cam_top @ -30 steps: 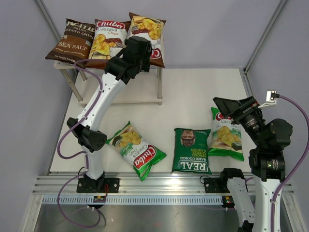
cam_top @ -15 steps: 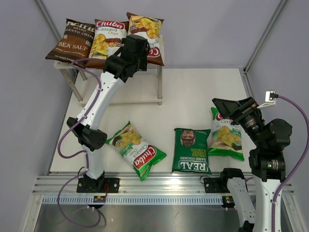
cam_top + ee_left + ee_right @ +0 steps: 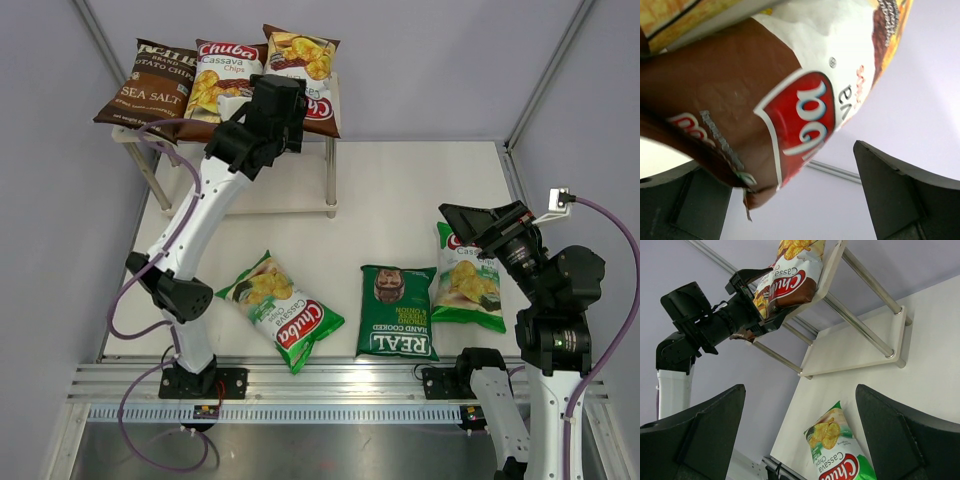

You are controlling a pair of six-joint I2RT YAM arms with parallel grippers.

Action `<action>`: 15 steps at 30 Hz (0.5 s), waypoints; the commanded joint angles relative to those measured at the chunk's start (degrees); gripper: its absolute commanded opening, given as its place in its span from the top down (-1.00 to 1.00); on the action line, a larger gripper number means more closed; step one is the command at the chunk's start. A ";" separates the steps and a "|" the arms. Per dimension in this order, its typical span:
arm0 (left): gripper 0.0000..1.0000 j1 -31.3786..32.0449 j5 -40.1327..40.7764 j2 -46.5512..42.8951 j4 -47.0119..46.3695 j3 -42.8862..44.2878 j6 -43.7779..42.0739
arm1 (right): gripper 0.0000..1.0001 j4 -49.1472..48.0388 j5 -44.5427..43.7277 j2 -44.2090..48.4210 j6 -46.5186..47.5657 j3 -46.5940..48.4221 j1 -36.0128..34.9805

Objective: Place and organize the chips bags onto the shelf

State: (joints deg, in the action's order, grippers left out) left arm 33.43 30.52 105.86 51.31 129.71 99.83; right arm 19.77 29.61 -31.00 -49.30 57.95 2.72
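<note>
The shelf (image 3: 268, 188) stands at the back left. Its top board holds three chips bags side by side: the dark brown Sea Salt bag (image 3: 148, 88), a brown/white Chuba bag (image 3: 222, 72) and a second brown/white Chuba bag (image 3: 308, 62). My left gripper (image 3: 288, 100) is open at the near edge of that second bag (image 3: 790, 100), its jaws wide apart on either side of the bag's lower corner. A green Chuba bag (image 3: 282, 312), the dark green REAL bag (image 3: 398, 312) and another green Chuba bag (image 3: 466, 282) lie on the table. My right gripper (image 3: 468, 222) is open and empty above the right green bag.
The shelf's lower board (image 3: 855, 352) is bare, with silver legs (image 3: 331, 178) at its corners. Grey walls close in the table at the left, back and right. A metal rail (image 3: 330, 385) runs along the near edge by the arm bases.
My left arm's elbow has swung left and down, and the left gripper has shifted slightly left at the bag's edge. The second brown/white bag settled a little. The right arm has not moved.
</note>
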 commanded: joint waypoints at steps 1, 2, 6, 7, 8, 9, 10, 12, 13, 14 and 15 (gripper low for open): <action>-0.98 1.20 3.93 -4.43 -2.18 -1.03 -2.01 | -0.99 -0.70 0.80 0.33 0.96 2.08 -0.52; -0.98 1.46 4.19 -5.22 -2.53 -1.91 -2.01 | -0.99 -0.61 0.80 0.33 1.05 2.16 -0.52; -0.98 2.78 5.42 -11.09 -4.45 -8.14 -1.05 | -0.99 -0.17 0.72 0.33 1.57 2.60 -0.52; -0.98 2.95 6.12 -12.25 -5.42 -11.72 -1.13 | -0.99 0.27 0.63 0.33 1.83 2.69 -0.52; -0.98 3.13 6.30 -13.48 -6.13 -13.67 -0.96 | -0.99 0.36 0.63 0.33 1.92 2.95 -0.52; -0.98 3.13 6.39 -15.67 -6.66 -15.00 -0.43 | -0.99 0.71 0.63 0.33 2.19 3.13 -0.52; -0.98 3.13 6.48 -16.65 -7.10 -17.80 -0.60 | -0.99 0.80 0.63 0.33 2.28 3.39 -0.52; -0.98 3.57 7.53 -20.15 -8.94 -20.19 -1.82 | -0.99 1.15 0.54 0.24 2.71 3.66 -0.52; -0.98 3.75 7.88 -21.56 -10.08 -21.76 -2.88 | -0.99 1.41 0.54 0.24 2.98 4.01 -0.52; -0.98 4.01 8.49 -22.97 -12.26 -24.04 -5.24 | -0.99 1.67 0.54 0.16 3.33 4.10 -0.52; -0.98 4.27 8.94 -24.29 -13.68 -25.46 -7.09 | -0.99 1.94 0.54 0.07 4.38 4.18 -0.52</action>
State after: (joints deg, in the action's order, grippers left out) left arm 37.10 34.57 86.39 44.49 107.00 97.21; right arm 21.21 29.58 -30.98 -47.53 59.68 2.70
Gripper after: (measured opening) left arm 0.988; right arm 0.993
